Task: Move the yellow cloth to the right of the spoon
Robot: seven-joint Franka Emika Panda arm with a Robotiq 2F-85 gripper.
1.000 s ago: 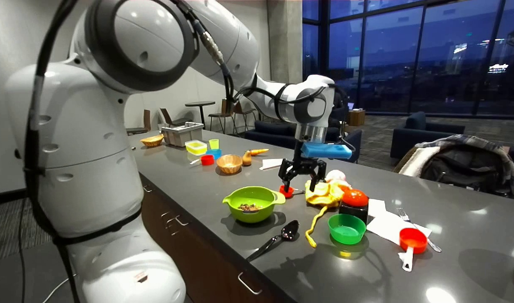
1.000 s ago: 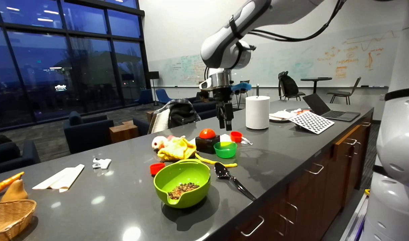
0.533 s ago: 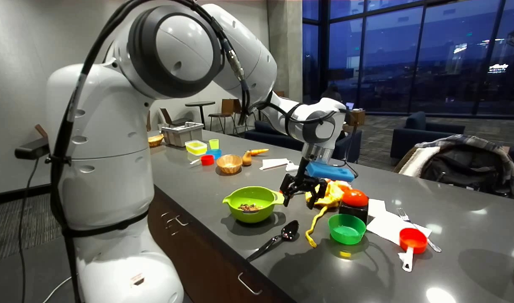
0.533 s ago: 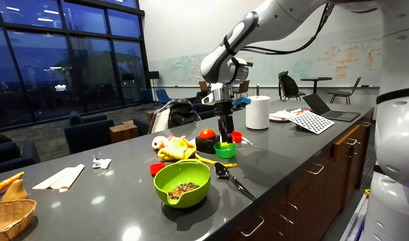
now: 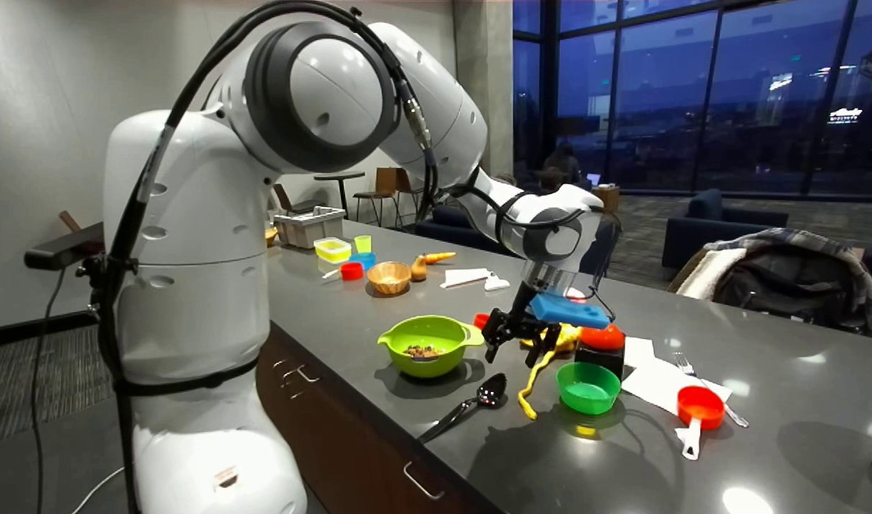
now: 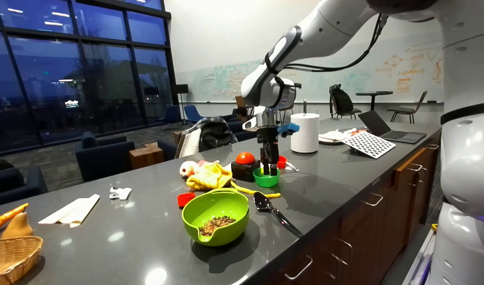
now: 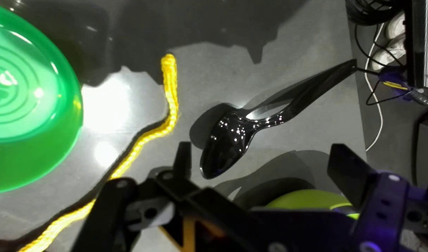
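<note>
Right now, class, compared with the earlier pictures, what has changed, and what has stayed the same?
The gripper has come down closer to the counter, still open; nothing was taken hold of or let go. The yellow cloth, black spoon and lime-green bowl stayed where they were.

- Lime-green bowl (image 6: 216, 206) of small brown bits (image 6: 217, 225), lower middle in an exterior view
- Wicker basket (image 6: 15, 259) in that frame's lower left corner, carrot (image 6: 5, 219) and gourd (image 6: 18, 227) above it
- White paper roll (image 6: 304, 133) standing upright, right of centre
- Open laptop (image 6: 402, 135), right side
- Red dome (image 6: 245, 158) on a black block (image 6: 243, 170), mid-frame
- Green cup (image 6: 267, 182) just beside the block; the wrist view's left edge cuts it
</note>
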